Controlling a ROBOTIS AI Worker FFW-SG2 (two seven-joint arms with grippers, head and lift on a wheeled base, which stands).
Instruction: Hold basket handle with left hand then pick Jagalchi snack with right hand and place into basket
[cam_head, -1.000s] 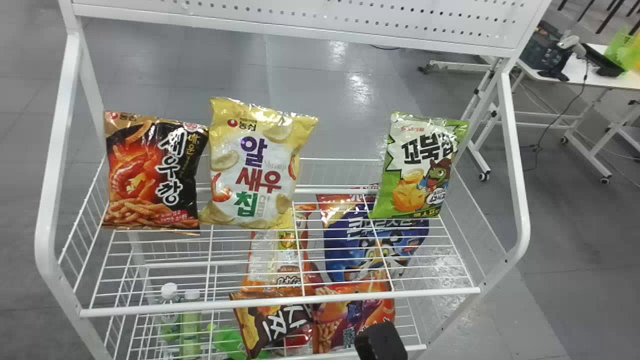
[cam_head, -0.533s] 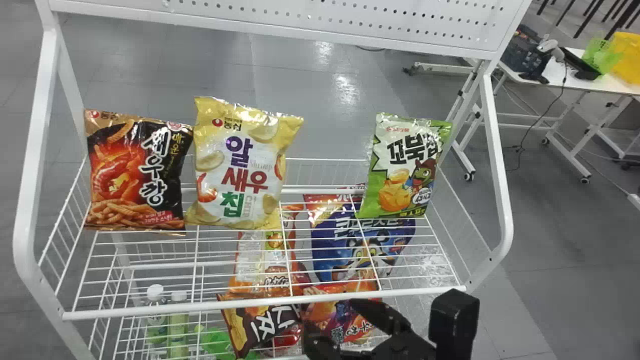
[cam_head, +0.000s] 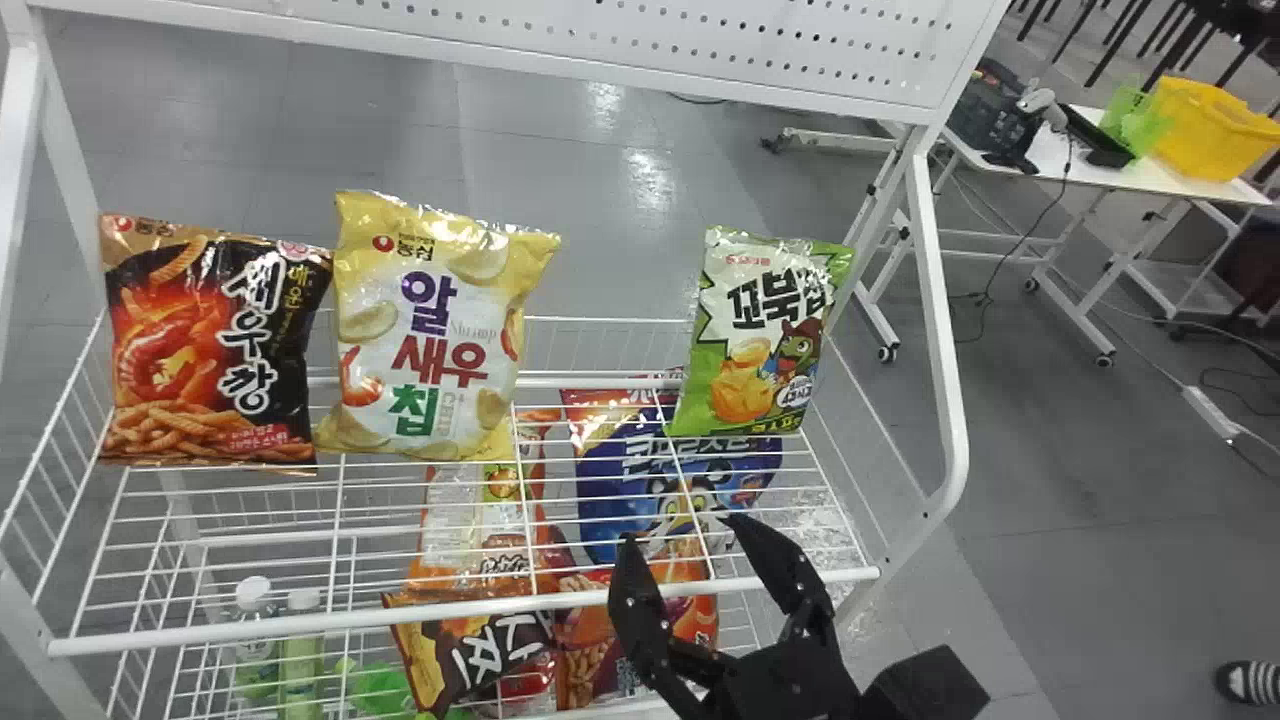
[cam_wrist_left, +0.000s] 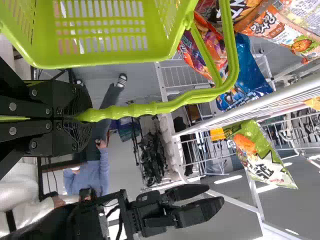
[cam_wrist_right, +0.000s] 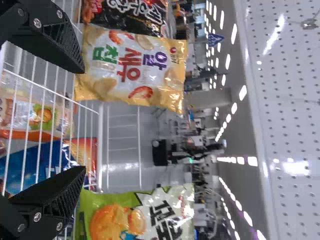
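Note:
My right gripper is open with nothing between its fingers, in front of the rack's upper shelf in the head view. The right wrist view has the open right gripper facing the gap between a yellow-and-white bag and a green bag. In the head view the yellow bag stands beside a black-and-red bag, with the green bag farther right. Which bag is the Jagalchi snack I cannot tell. In the left wrist view my left gripper is shut on the handle of a green basket.
The upper shelf's white front bar crosses before the right gripper. Below it lie a blue bag, an orange-and-white bag and a dark bag. A white table stands at the back right.
The right gripper has risen from the bottom edge of the head view, bringing both fingers into sight in front of the shelf. The rack and bags have shifted left in that view.

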